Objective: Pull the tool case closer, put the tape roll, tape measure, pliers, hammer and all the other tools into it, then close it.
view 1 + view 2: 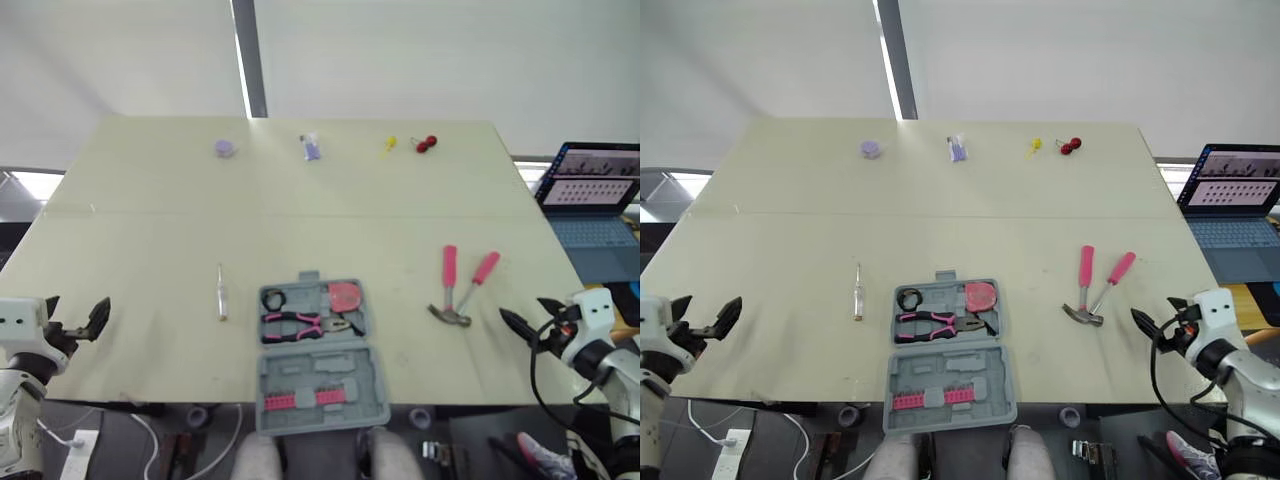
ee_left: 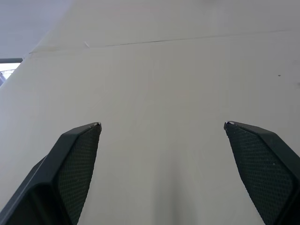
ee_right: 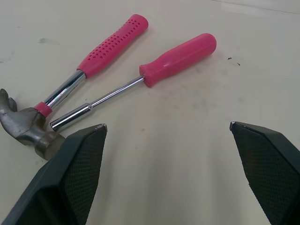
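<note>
The left gripper (image 1: 76,312) hangs over the near left corner of the counter (image 1: 150,250). Its fingers (image 2: 77,159) are spread wide and hold nothing. To its right lies one small clear-handled screwdriver (image 1: 221,292), loose on the counter.

The one tool case (image 1: 365,385) lies open at the near edge, in the middle, so it looks close enough already. Its far half holds one black tape roll (image 1: 267,299), one pair of pink-handled pliers (image 1: 290,325) and one pink tape measure (image 1: 346,296). Its near half carries a pink strip of bits (image 1: 300,398).

Right of the case lie one hammer (image 1: 449,285) and one pink-handled driver (image 1: 480,275). They form a V, with the handles apart and the driver's shaft tip just beside the hammer head. The right gripper (image 1: 521,310) faces them from nearby, fingers wide open and empty.

The step in hand seems to be gathering these loose tools. The robot would do well to take one at a time. It should close on a pink handle out where the two spread apart, so the other tool is not dragged along. The piece should be laid flat in the case so the lid can shut. The small screwdriver suits the left gripper.

Along the far edge sit four small items: a purple one (image 1: 227,148), a purple-and-white one (image 1: 311,147), a yellow one (image 1: 388,145) and a red one (image 1: 427,144). One laptop (image 1: 590,200) stands off the right side.
</note>
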`<move>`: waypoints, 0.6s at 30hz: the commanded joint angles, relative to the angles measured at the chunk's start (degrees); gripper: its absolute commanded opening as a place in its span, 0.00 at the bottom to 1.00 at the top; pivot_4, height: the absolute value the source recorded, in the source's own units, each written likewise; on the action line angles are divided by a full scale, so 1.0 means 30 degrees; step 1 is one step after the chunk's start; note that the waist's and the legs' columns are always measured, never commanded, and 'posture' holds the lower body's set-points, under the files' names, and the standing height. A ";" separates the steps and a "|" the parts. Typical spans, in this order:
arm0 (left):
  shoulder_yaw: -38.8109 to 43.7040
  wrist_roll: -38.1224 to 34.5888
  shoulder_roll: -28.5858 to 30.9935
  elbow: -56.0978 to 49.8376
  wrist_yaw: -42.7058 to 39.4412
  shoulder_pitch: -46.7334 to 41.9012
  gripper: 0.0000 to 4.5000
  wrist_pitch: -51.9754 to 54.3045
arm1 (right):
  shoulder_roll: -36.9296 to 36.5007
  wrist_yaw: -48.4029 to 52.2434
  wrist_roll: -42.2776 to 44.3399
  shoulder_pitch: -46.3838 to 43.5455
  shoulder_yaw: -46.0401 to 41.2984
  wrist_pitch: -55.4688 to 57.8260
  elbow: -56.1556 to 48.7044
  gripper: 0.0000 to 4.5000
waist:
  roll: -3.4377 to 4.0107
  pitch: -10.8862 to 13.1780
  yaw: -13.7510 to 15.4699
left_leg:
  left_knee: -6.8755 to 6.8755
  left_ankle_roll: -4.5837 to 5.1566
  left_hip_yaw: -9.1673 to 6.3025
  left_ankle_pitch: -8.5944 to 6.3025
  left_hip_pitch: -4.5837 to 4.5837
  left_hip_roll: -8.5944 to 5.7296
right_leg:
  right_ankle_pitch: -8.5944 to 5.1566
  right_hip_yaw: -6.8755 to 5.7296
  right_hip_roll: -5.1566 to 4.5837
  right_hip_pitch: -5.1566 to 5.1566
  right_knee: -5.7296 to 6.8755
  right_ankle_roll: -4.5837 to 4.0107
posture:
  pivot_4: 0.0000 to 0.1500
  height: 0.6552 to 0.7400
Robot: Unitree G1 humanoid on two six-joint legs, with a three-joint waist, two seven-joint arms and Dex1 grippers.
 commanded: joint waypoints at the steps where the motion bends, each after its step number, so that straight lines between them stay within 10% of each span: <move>1: -0.0143 0.0068 0.0574 -0.0187 -0.0146 -0.0650 1.00 -0.0021 | -0.0395 -0.0162 0.0287 0.0140 -0.0592 -0.0387 -0.0286 0.99 | -0.0002 -0.0001 -0.0001 | 0.0001 0.0000 0.0000 0.0000 0.0000 -0.0002 | 0.0000 0.0000 -0.0002 0.0007 0.0001 0.0000 | 1.00 1.00; 10: -0.2883 0.0491 0.1620 -0.1883 -0.4014 -0.0167 1.00 -0.0494 | -0.0634 0.1002 0.1579 0.0636 0.0377 0.2855 -0.4208 0.99 | 0.0021 0.0011 -0.0165 | 0.0001 0.0000 0.0026 0.0001 0.0002 0.0000 | 0.0003 0.0027 0.0003 0.0058 0.0020 0.0005 | 1.00 1.00; 14: -0.5170 0.0619 0.2456 -0.3359 -0.6892 0.0370 0.71 -0.0321 | -0.1257 0.2266 0.2143 0.0189 0.2445 0.5662 -0.7959 1.00 | 0.0031 0.0017 -0.0199 | -0.0003 0.0001 0.0016 0.0001 0.0002 0.0009 | 0.0003 0.0035 0.0001 0.0050 0.0031 0.0003 | 1.00 1.00; 18: -0.6925 0.0839 0.2912 -0.4214 -0.8404 0.0791 0.23 0.0297 | -0.1802 0.2995 0.2050 -0.0683 0.4392 0.7290 -0.9782 0.70 | 0.0045 0.0022 -0.0133 | -0.0015 0.0001 0.0002 0.0001 0.0004 0.0007 | -0.0002 0.0039 -0.0003 0.0025 0.0025 -0.0004 | 1.00 1.00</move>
